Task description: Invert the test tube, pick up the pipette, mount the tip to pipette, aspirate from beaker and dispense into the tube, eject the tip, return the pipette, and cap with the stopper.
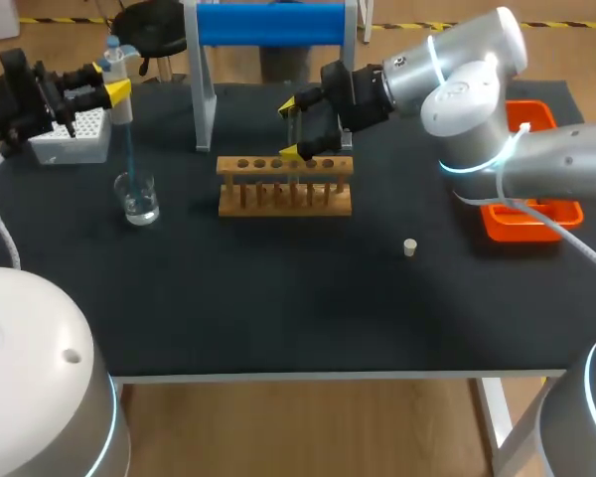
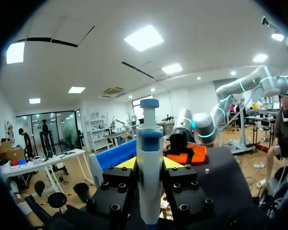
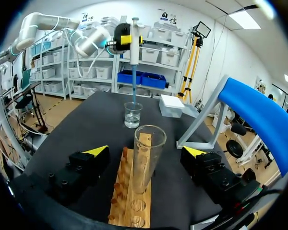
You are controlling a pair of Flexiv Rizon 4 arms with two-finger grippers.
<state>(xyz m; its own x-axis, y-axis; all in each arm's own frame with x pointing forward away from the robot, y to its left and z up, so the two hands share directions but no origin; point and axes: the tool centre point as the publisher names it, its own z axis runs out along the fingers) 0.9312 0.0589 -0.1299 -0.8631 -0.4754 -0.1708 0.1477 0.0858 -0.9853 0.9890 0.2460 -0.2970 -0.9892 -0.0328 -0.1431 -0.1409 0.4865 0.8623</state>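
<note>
My left gripper (image 1: pixel 114 84) is shut on a white pipette (image 2: pixel 150 177), held upright over the table's left side. The pipette's blue tip (image 1: pixel 128 159) reaches down into a glass beaker (image 1: pixel 138 199) holding some clear liquid. In the right wrist view the pipette (image 3: pixel 134 43) and beaker (image 3: pixel 133 115) stand beyond the rack. A clear test tube (image 3: pixel 148 158) stands mouth-up in the wooden rack (image 1: pixel 285 186). My right gripper (image 3: pixel 146 151) is open around the tube, with both fingers well clear of the glass. A small pale stopper (image 1: pixel 410 247) lies on the black mat, right of the rack.
A white tip box (image 1: pixel 74 134) sits at the far left, behind the beaker. A blue roll on a white stand (image 1: pixel 268 25) stands behind the rack. An orange tray (image 1: pixel 531 214) lies at the right edge under my right arm.
</note>
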